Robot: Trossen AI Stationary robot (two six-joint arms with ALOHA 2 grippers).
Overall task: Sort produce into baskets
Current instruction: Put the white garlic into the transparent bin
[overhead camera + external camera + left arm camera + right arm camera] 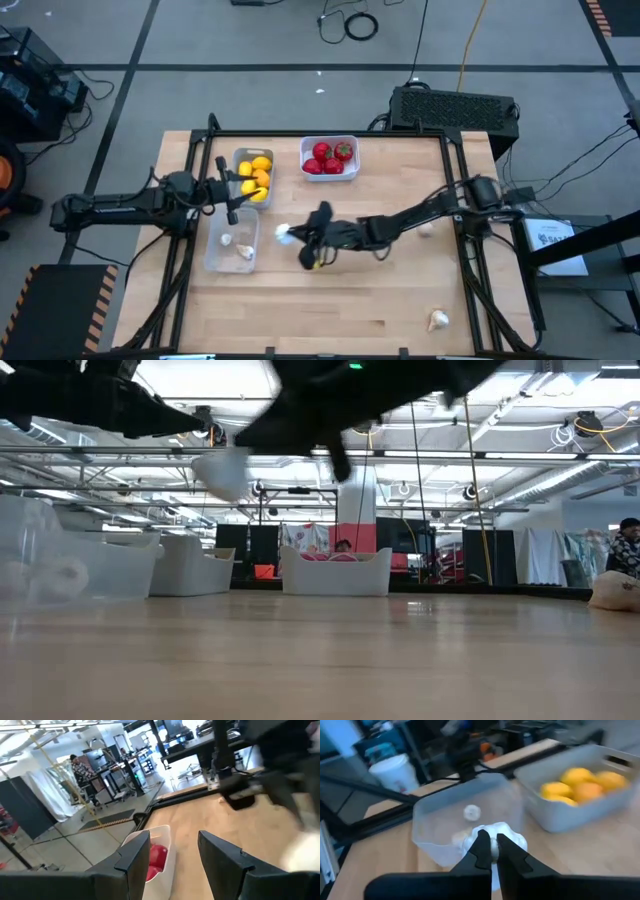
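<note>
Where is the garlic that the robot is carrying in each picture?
High view: garlic at the right tool, just right of the clear basket.
Low view: pale blur up high, under the dark arm.
Left wrist view: white blur at the right edge.
Right wrist view: pinched between the fingers.
Shared landmark: the clear basket.

The right arm reached across the table toward the left, its wrist raised and level; the right gripper (493,851) had its fingers pinched together on a garlic bulb (506,837). The left arm stretched in from the left edge, and the left gripper (172,857) hung above the table, fingers slightly apart and holding nothing.
</note>
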